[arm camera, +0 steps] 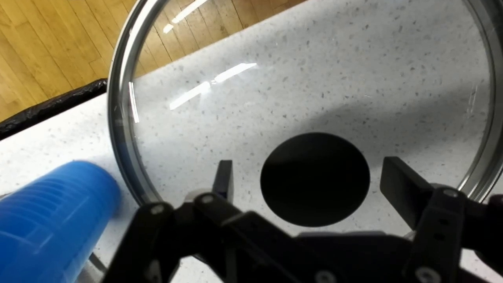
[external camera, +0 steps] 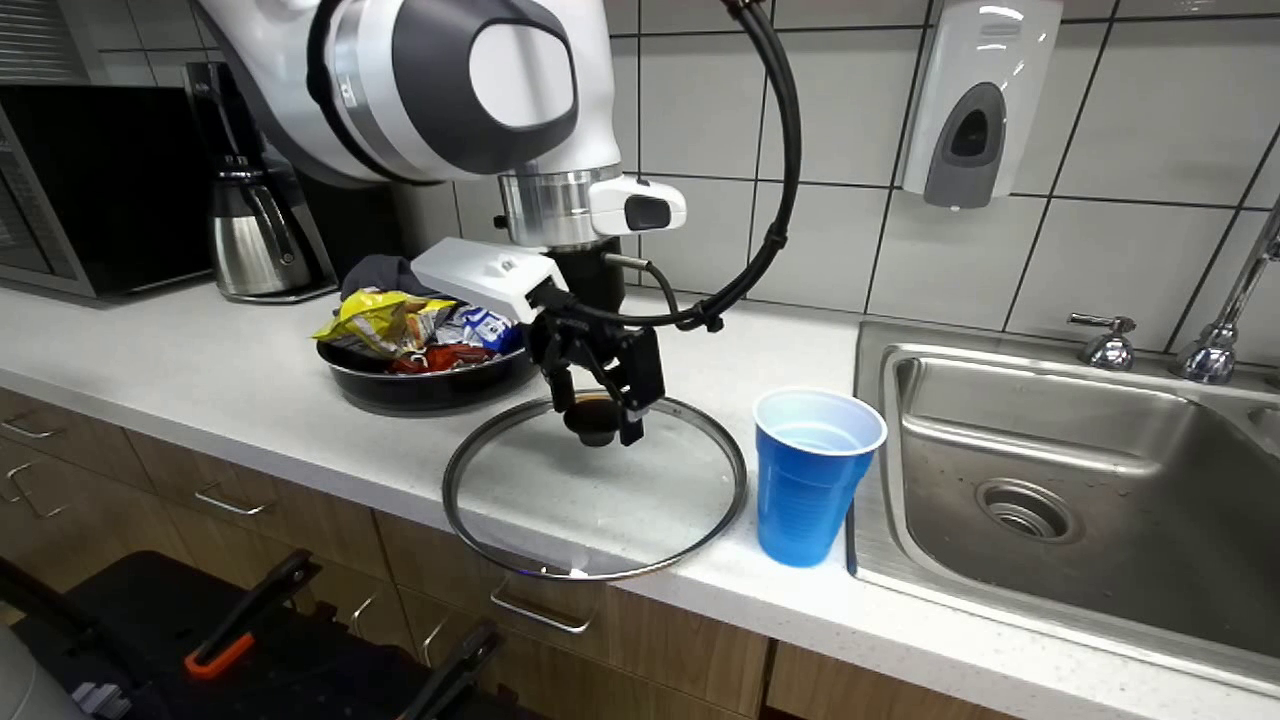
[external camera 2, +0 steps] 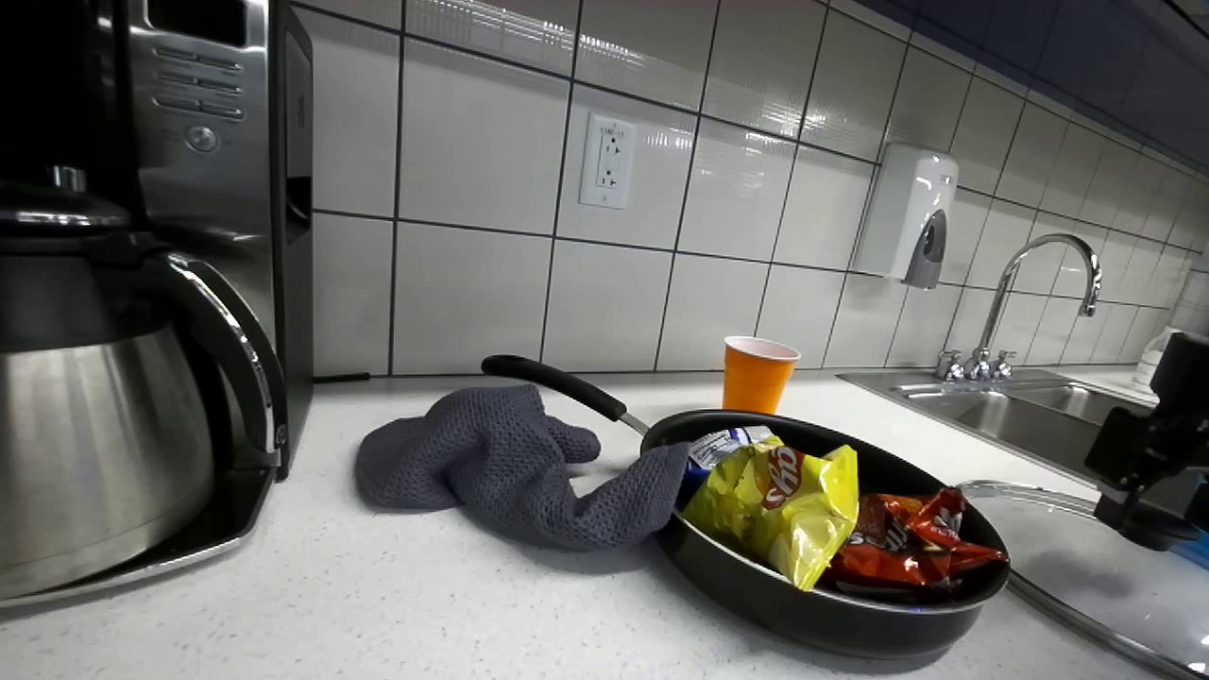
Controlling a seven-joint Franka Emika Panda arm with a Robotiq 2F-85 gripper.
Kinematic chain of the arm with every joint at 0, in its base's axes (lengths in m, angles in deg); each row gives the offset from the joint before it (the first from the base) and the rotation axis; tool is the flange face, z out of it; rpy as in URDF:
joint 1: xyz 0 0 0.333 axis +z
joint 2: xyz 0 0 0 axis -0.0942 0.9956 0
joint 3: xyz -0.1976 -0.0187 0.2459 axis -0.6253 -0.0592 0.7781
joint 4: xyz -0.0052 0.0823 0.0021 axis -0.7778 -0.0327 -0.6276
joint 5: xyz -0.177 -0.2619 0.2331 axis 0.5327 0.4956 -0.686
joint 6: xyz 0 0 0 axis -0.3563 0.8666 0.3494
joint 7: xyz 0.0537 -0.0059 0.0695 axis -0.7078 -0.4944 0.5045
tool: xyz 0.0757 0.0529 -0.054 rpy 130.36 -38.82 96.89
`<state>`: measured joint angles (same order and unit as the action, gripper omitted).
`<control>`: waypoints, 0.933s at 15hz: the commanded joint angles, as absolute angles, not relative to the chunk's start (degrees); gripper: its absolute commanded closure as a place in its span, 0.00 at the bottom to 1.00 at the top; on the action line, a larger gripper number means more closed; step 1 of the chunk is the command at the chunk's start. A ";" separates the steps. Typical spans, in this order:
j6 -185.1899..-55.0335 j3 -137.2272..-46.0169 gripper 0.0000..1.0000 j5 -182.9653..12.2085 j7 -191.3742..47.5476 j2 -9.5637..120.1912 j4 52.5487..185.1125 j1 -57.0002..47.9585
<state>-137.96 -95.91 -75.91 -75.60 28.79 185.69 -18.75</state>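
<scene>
wooden drawers point(external camera: 680, 660) sit nearest at the bottom of an exterior view, under the front edge point(external camera: 250, 456) of the white countertop point(external camera: 150, 350). mid-frame lies the glass lid point(external camera: 590, 500), its near rim jutting past that edge. just right of the rim stands the upright blue cup point(external camera: 805, 490), a sliver of countertop between them, and the sink's metal rim point(external camera: 875, 540) follows just right of the cup, so room on that side is tight. over the lid's far half hangs the gripper point(arm camera: 308, 169), fingers spread; in the wrist view the round black knob point(arm camera: 315, 179) shows between the pads point(arm camera: 401, 192) with a slim gap on either side. whether the pads are level with it or higher, i cannot tell. the lid lies knob up, the knob pointing toward the gripper; its outline is circular, every axis alike. farther off, left of centre, the black pan point(external camera: 430, 388) holding snack bags point(external camera 2: 784, 510) sits near the lid's far left rim, its handle point(external camera 2: 557, 382) pointing to the upper left in an exterior view. behind it all, the tiled wall point(external camera: 700, 110) spans the upper frame.
</scene>
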 commanded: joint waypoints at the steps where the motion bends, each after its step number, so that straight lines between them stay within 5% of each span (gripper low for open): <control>1: -139.18 -96.16 0.34 -76.96 -73.68 29.45 185.59 -18.50; 5: -139.60 -96.15 0.61 -77.07 -73.55 29.76 185.64 -18.38; 14: -138.67 -95.69 0.61 -77.24 -73.51 27.26 185.60 -18.00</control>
<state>-138.96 -95.89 -76.28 -74.79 29.19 185.66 -18.47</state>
